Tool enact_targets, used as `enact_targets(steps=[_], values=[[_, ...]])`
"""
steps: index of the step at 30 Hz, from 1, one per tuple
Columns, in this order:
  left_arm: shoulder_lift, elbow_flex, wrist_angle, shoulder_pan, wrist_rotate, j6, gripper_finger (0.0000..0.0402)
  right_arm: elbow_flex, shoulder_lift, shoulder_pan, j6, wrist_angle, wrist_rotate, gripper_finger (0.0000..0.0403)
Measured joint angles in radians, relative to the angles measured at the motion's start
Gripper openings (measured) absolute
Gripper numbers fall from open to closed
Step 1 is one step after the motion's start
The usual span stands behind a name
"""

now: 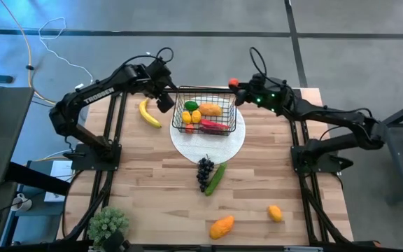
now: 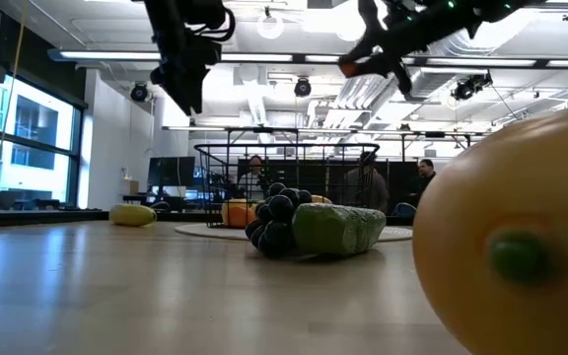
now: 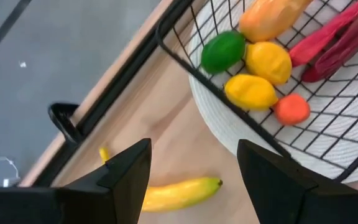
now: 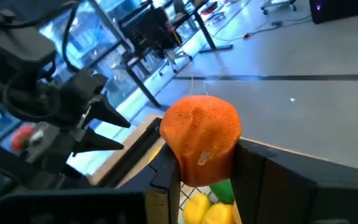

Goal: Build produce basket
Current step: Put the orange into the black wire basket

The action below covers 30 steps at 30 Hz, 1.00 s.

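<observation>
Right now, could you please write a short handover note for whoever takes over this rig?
Left gripper: open, empty, between banana and basket.
Right gripper: shut on an orange fruit, at the basket's far right corner.
Done: lime, lemons, tomato, chilli, mango in basket on the plate.
Left: banana, grapes, cucumber, two orange fruits near the front edge.
</observation>
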Motion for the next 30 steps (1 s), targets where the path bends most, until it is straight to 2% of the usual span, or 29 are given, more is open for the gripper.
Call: enact_targets(steps=[5, 12, 16, 23, 30], values=[[-0.041, -0.054, -0.001, 0.0, 0.016, -0.025, 0.0229, 0.15, 0.103, 0.01, -0.064, -0.151, -0.006, 0.0076], [-0.085, -0.094, -0.009, 0.0, 0.016, -0.061, 0.0229, 0.354, 0.276, 0.017, -0.066, -0.368, -0.107, 0.0079], [-0.106, -0.094, -0.008, 0.0, 0.015, -0.06, 0.0229, 0.442, 0.372, 0.034, -0.065, -0.435, -0.123, 0.0077], [-0.117, -0.094, -0.008, 0.0, 0.012, -0.044, 0.0229, 0.52, 0.522, 0.056, -0.064, -0.451, -0.2, 0.0078], [-0.117, -0.094, -0.007, 0.0, 0.016, -0.042, 0.0229, 0.53, 0.607, 0.069, -0.064, -0.45, -0.239, 0.0078]])
